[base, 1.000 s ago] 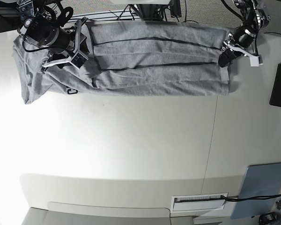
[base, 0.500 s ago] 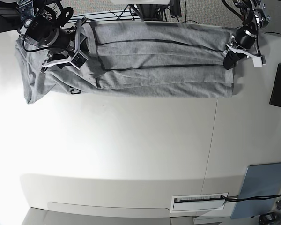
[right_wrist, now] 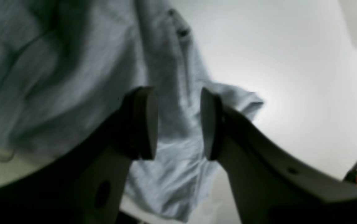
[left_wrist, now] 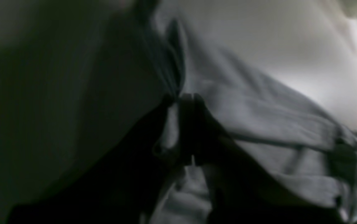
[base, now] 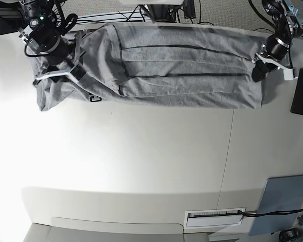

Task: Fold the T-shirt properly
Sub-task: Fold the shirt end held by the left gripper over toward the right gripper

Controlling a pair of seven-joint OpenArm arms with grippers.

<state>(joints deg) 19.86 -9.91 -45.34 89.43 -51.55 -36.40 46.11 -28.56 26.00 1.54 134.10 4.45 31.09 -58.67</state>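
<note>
While both grippers shifted, T-shirt (base: 182, 65) slid rightward.

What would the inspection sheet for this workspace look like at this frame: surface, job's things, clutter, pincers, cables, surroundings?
Surface: white table, a seam running down its right part.
Job's things: grey T-shirt folded into a long band along the far edge, stretched between the arms, bunched at the base view's left end.
Clutter: black flat device at the right edge; grey-blue panel and a white slotted label holder near the front.
Pincers: left pincer shut on the shirt's end; right pincer open above the cloth, gripping nothing.
Cables: black cables behind the far edge; one by the panel.
Surroundings: grey carpet beyond the table.
</note>
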